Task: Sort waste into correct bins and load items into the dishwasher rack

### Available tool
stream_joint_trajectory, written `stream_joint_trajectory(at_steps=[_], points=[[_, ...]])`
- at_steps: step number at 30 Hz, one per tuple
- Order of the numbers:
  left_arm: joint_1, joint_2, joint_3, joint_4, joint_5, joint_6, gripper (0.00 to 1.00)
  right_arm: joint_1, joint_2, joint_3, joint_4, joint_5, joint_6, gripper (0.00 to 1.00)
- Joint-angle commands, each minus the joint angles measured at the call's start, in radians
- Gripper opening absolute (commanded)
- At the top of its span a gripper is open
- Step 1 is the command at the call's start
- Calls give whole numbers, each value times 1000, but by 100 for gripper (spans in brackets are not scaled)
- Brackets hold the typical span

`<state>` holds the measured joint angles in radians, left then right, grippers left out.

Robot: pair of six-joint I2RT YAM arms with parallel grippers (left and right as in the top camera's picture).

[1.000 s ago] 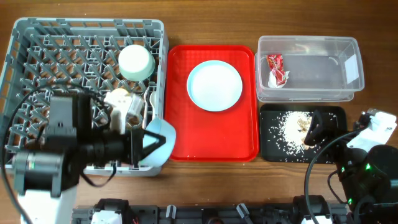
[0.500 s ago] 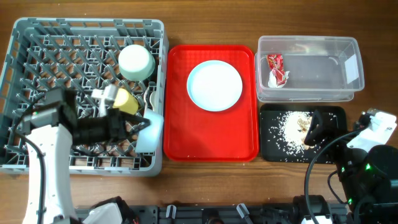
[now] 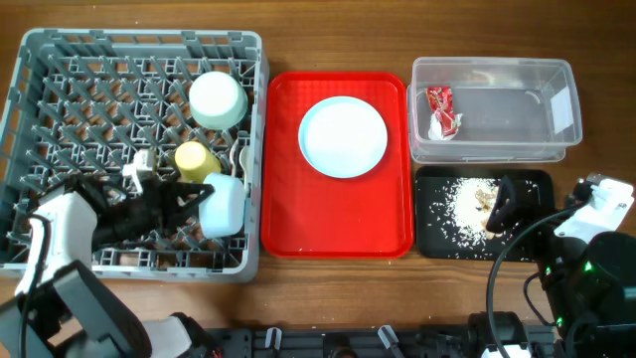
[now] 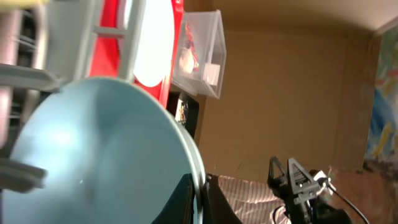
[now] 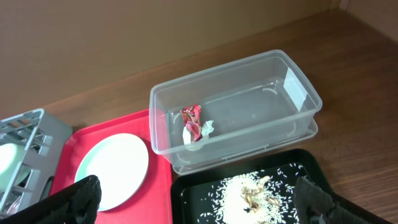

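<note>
My left gripper (image 3: 195, 198) is shut on the rim of the pale blue cup (image 3: 223, 205) and holds it inside the grey dishwasher rack (image 3: 60, 60), near its front right corner. In the left wrist view the cup (image 4: 93, 149) fills the lower left of the frame, with the fingers (image 4: 199, 191) pinching its edge. The yellow cup (image 3: 196, 159) and the mint-green bowl (image 3: 217, 99) sit in the rack. The light blue plate (image 3: 343, 136) lies on the red tray (image 3: 298, 219). My right gripper (image 5: 202, 202) is open above the black tray (image 5: 199, 186) of rice scraps (image 5: 249, 193). Red-and-white wrappers (image 5: 194, 123) lie in the clear tub (image 5: 273, 93).
A white utensil (image 3: 239, 154) stands at the rack's right edge beside the yellow cup. The clear tub (image 3: 517, 129) and the black tray (image 3: 532, 184) sit right of the red tray. Bare wood shows along the front edge and at the far right.
My left arm has swung back and left, carrying the pale blue cup from over the rack's front right corner into the rack beside the yellow cup. The right arm has not moved.
</note>
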<state>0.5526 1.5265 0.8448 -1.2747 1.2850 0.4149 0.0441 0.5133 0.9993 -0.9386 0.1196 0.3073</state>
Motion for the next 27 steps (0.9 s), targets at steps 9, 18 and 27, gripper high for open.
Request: stream_joint_trajectory(at_steps=[9, 18, 27], points=[[170, 7, 23, -63, -187, 26, 4, -3, 0, 8, 2, -10, -17, 100], [193, 1, 191, -212, -250, 27, 5, -3, 0, 8, 2, -10, -17, 100], [121, -169, 208, -240, -246, 16, 8, -3, 0, 8, 2, -10, -17, 100]])
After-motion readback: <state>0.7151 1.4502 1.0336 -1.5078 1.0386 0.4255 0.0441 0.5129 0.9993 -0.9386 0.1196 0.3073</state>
